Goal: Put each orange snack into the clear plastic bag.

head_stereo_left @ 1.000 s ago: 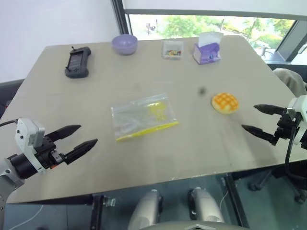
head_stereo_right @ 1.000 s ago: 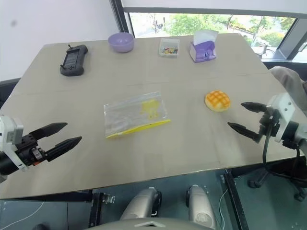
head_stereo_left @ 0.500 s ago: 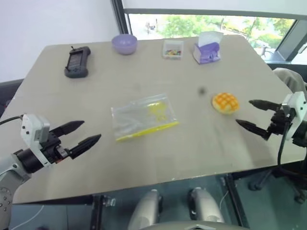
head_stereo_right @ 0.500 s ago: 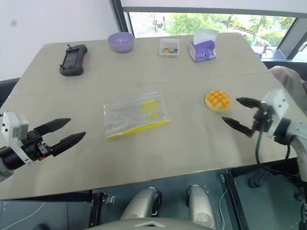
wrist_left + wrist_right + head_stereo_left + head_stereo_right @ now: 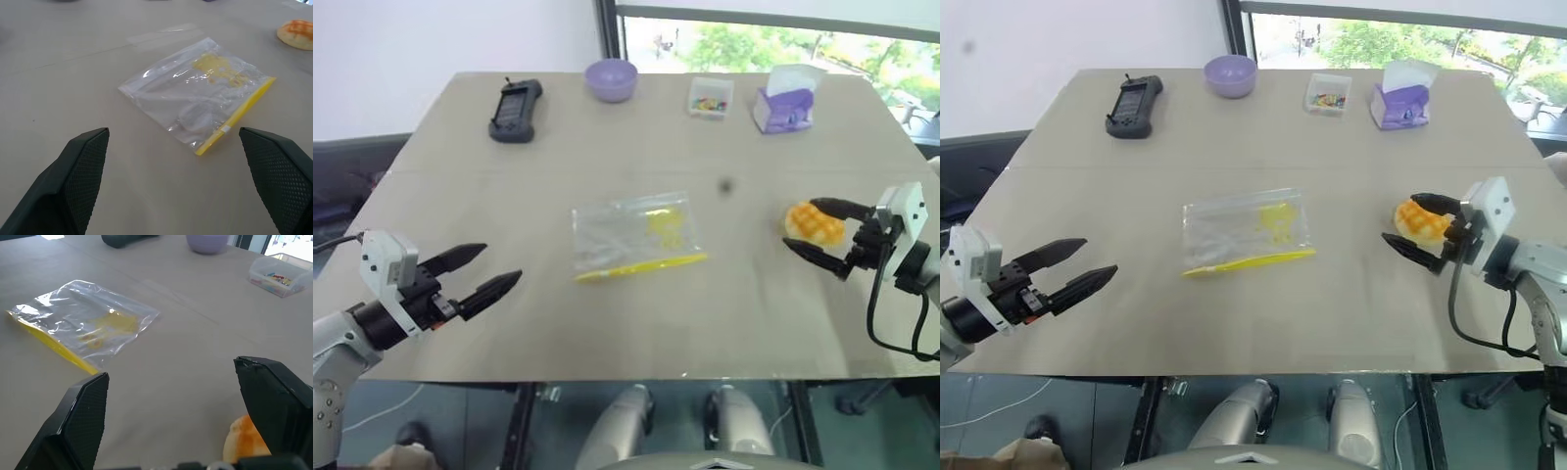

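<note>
The orange snack (image 5: 815, 222), a round bun with a criss-cross top, lies on the table's right side. My right gripper (image 5: 800, 225) is open, one finger on the bun's far side and the other on its near side; whether either touches it I cannot tell. In the right wrist view the bun (image 5: 244, 440) sits low beside one finger (image 5: 274, 401). The clear plastic bag (image 5: 636, 235) lies flat mid-table, its yellow strip along the near edge. My left gripper (image 5: 501, 262) hangs open and empty near the table's front left, pointing at the bag (image 5: 195, 98).
Along the far edge of the beige table (image 5: 607, 157) stand a black handheld device (image 5: 514, 98), a purple bowl (image 5: 610, 78), a small clear box of coloured bits (image 5: 710, 96) and a purple tissue box (image 5: 785, 101).
The camera has shifted, so the whole scene sits further right. My right gripper has moved in toward the bun, which now sits between its open fingers. The left gripper has hardly moved.
</note>
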Available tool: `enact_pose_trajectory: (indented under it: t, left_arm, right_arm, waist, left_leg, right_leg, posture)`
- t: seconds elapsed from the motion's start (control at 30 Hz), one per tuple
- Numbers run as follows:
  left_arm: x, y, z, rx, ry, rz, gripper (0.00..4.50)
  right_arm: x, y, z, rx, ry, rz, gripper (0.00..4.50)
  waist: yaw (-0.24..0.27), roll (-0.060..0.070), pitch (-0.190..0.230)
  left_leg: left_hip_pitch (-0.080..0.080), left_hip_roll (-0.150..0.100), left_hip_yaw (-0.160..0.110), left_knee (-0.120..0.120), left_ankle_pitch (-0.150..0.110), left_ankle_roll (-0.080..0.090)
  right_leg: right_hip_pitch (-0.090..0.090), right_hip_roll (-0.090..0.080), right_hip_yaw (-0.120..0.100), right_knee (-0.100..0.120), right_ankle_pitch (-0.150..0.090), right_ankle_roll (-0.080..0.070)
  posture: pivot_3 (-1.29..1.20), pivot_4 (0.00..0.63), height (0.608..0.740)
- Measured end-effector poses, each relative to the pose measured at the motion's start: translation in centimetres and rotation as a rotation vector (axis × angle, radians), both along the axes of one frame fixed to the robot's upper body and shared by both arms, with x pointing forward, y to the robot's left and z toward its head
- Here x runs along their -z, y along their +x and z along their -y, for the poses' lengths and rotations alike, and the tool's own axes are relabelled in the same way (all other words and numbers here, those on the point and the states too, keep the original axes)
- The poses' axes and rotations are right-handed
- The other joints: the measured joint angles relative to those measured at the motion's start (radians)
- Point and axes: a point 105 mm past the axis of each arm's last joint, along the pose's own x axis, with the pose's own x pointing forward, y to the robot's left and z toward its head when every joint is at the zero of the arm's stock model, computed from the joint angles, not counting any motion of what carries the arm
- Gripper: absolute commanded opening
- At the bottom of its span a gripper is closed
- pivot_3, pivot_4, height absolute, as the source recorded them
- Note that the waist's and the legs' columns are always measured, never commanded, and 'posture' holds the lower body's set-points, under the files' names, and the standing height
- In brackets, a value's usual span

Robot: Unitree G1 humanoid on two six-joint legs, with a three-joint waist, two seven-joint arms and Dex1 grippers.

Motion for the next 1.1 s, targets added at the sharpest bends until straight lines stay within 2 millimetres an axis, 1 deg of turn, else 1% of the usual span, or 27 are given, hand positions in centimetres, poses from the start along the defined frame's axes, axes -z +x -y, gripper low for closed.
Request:
enact_pose_trajectory:
  t: [0.2,0.33,0.4,0.5,0.57,0.63,0.7,0.77,0.87,0.93,1.0,1.03,1.1]
  left_arm:
    - [0.0,0.2,0.0,-0.010,0.004,0.003,4.50]
    - [0.4,0.4,0.2,-0.012,0.015,-0.011,4.50]
    - [0.5,0.8,0.1,-0.028,0.029,-0.008,4.50]
    - [-0.1,1.6,-0.4,-0.075,0.011,0.010,4.50]
    - [0.0,2.3,-0.7,-0.139,-0.045,-0.041,4.50]
    - [0.7,2.5,-0.6,-0.173,-0.110,-0.158,4.50]
    - [1.2,2.5,-0.1,-0.168,-0.158,-0.264,4.50]
    - [1.4,2.8,0.4,-0.164,-0.211,-0.342,4.50]
    - [1.9,3.5,0.7,-0.174,-0.284,-0.432,4.50]
    - [2.5,4.4,1.2,-0.176,-0.351,-0.492,4.50]
    - [2.8,5.1,1.9,-0.165,-0.402,-0.532,4.50]
    - [2.9,5.5,2.4,-0.153,-0.432,-0.557,4.50]
    - [3.2,6.0,2.8,-0.149,-0.459,-0.589,4.50]
  right_arm:
    - [0.1,0.1,0.1,0.009,-0.007,0.011,4.46]
    - [0.1,0.2,-0.1,0.014,-0.001,0.023,4.46]
    - [0.2,0.3,-0.2,0.020,0.004,0.030,4.46]
    - [0.4,0.4,-0.6,0.029,0.010,0.032,4.46]
    - [0.7,0.5,-1.6,0.017,0.002,0.029,4.46]
    - [0.6,0.3,-3.6,-0.033,0.016,0.025,4.46]
    - [0.4,-0.3,-5.8,-0.101,0.034,0.015,4.46]
    - [0.5,-0.7,-7.4,-0.156,0.036,0.007,4.46]
    - [1.2,-1.1,-8.8,-0.205,-0.003,0.002,4.46]
    - [1.9,-1.3,-9.8,-0.236,-0.030,-0.004,4.46]
    - [2.3,-1.5,-10.3,-0.255,-0.041,-0.009,4.46]
    - [2.4,-1.5,-10.5,-0.259,-0.042,-0.009,4.46]
    - [2.3,-1.5,-10.5,-0.260,-0.042,-0.003,4.46]
  waist:
    - [0.016,0.000,0.000]
    - [0.019,0.000,0.000]
    - [0.019,0.000,0.000]
    - [0.019,0.000,0.000]
    - [0.017,0.000,0.000]
    - [0.014,-0.001,0.000]
    - [0.012,-0.001,-0.001]
    - [0.014,-0.001,-0.001]
    - [0.018,-0.002,-0.001]
    - [0.020,-0.002,-0.001]
    - [0.018,-0.003,-0.002]
    - [0.018,-0.003,-0.002]
    - [0.018,-0.004,-0.002]
  left_leg:
    - [0.003,0.005,0.010,-0.003,-0.001,0.001]
    - [0.004,0.009,0.019,-0.006,-0.002,0.002]
    - [0.004,0.010,0.024,-0.008,-0.002,0.002]
    - [0.005,0.012,0.026,-0.009,-0.002,0.002]
    - [0.005,0.012,0.028,-0.009,-0.002,0.002]
    - [0.004,0.012,0.029,-0.010,-0.002,0.002]
    - [0.004,0.012,0.029,-0.010,-0.002,0.002]
    - [0.004,0.012,0.029,-0.010,-0.002,0.002]
    - [0.004,0.012,0.030,-0.009,-0.002,0.002]
    - [0.004,0.012,0.030,-0.009,-0.002,0.002]
    - [0.004,0.012,0.030,-0.009,-0.002,0.002]
    - [0.004,0.012,0.030,-0.009,-0.002,0.002]
    - [0.004,0.012,0.031,-0.009,-0.002,0.002]
  right_leg:
    - [-0.003,0.002,0.009,0.000,0.000,0.000]
    - [-0.007,0.003,0.016,0.000,0.000,0.000]
    - [-0.009,0.003,0.020,0.000,0.000,0.000]
    - [-0.010,0.004,0.023,0.001,0.001,0.000]
    - [-0.012,0.004,0.025,0.001,0.001,0.001]
    - [-0.014,0.005,0.027,0.003,0.001,0.001]
    - [-0.014,0.006,0.028,0.003,0.001,0.001]
    - [-0.014,0.008,0.028,0.003,0.001,0.001]
    - [-0.014,0.009,0.028,0.003,0.001,0.001]
    - [-0.014,0.009,0.028,0.003,0.001,0.001]
    - [-0.015,0.009,0.028,0.003,0.002,0.001]
    - [-0.015,0.009,0.029,0.003,0.002,0.002]
    - [-0.015,0.009,0.030,0.003,0.002,0.002]
  posture:
    - [0.00,0.150,0.740]
    - [0.00,0.150,0.740]
    - [0.00,0.150,0.740]
    - [0.00,0.150,0.740]
    - [0.00,0.150,0.740]
    - [0.00,0.150,0.740]
    - [0.00,0.150,0.740]
    - [0.00,0.150,0.740]
    - [0.00,0.150,0.740]
    - [0.00,0.150,0.740]
    - [0.00,0.150,0.740]
    - [0.00,0.150,0.740]
    - [0.00,0.150,0.740]
